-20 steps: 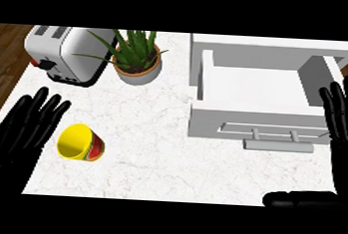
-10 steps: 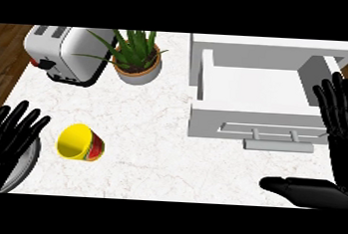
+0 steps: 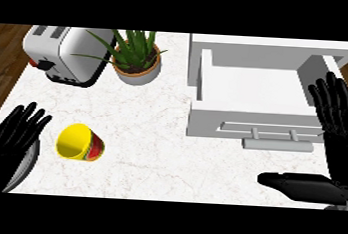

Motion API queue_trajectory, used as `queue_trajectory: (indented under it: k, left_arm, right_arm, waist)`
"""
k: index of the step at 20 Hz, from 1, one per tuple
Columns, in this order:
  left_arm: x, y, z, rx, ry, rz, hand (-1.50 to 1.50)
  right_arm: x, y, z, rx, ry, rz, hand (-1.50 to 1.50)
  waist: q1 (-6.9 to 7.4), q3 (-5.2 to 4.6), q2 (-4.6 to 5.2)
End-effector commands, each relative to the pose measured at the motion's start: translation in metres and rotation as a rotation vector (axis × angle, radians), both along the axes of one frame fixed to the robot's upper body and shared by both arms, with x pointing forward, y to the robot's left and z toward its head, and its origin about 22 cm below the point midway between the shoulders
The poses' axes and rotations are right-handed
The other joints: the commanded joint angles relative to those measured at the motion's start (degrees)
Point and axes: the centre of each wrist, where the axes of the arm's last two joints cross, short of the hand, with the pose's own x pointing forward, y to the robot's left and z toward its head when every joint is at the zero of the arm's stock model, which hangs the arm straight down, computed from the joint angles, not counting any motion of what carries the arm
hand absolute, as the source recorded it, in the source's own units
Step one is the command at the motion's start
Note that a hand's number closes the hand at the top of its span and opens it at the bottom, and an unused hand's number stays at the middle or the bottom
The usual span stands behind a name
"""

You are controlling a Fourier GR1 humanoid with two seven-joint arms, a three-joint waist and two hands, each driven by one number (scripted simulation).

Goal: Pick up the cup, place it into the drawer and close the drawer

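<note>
Standing upright on the counter point(image 3: 160, 153) just beside the open-fingered left hand point(image 3: 17, 136), the yellow cup point(image 3: 80, 143) risked tipping if nudged; the right hand point(image 3: 337, 122), also released, flanked the open drawer point(image 3: 255, 91)

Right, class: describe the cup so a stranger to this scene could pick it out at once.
Start at the white marble counter and go to its left side, below the toaster and potted plant. The cup stands upright there, just right of the open left hand. It alone is bright yellow with a red band.
</note>
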Motion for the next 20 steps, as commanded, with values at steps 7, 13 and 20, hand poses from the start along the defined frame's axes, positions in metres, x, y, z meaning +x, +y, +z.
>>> queue_trajectory:
  k: [7,13,20]
  left_arm:
    - [0.016,0.029,-0.057,0.108,0.076,0.107,-1.50]
    - [0.020,0.032,-0.119,0.141,0.104,0.114,-1.50]
    - [0.031,0.057,-0.133,0.087,0.112,0.136,-1.50]
  right_arm:
    - [0.001,-0.011,-0.002,-0.005,0.000,0.007,-1.50]
    - [0.015,0.000,-0.001,-0.001,-0.004,0.015,-1.50]
    - [0.012,-0.005,-0.003,0.024,0.004,0.022,-1.50]
  waist:
    - [-0.13,0.01,-0.01]
    - [-0.42,-0.06,0.15]
    - [-0.45,-0.04,0.11]
